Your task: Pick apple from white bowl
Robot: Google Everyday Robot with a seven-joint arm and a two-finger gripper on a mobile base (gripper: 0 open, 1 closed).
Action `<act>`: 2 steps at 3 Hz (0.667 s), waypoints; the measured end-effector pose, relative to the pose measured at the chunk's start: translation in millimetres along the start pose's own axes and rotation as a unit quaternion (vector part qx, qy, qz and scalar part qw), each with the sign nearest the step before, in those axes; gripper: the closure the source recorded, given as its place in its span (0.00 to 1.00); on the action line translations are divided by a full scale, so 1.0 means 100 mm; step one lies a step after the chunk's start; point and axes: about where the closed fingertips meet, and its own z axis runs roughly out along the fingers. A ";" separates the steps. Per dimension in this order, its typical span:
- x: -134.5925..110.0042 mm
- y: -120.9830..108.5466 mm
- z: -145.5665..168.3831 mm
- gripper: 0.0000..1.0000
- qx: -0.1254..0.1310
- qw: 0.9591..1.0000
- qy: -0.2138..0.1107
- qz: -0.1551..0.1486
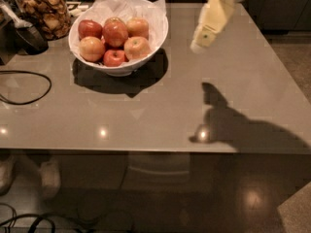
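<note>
The white bowl stands at the back left of the grey table, lined with crinkled white paper and holding several apples. The apple, pale yellow-orange with a reddish blush, lies at the bowl's front right, beside a small deep-red apple. A similar pale apple lies at the front left, with darker red ones behind. My gripper hangs above the table to the right of the bowl, pointing down and left, apart from the bowl and holding nothing.
A glass jar of brown snacks stands left of the bowl, next to a dark object. A black cable loops over the table's left side. The table's front edge runs below, with floor beyond.
</note>
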 end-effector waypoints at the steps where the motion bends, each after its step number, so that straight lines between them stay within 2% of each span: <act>1: -0.18 -0.07 0.02 0.00 0.009 1.000 -0.014 -0.009; 2: -0.53 -0.14 0.24 0.00 0.023 0.999 -0.010 -0.022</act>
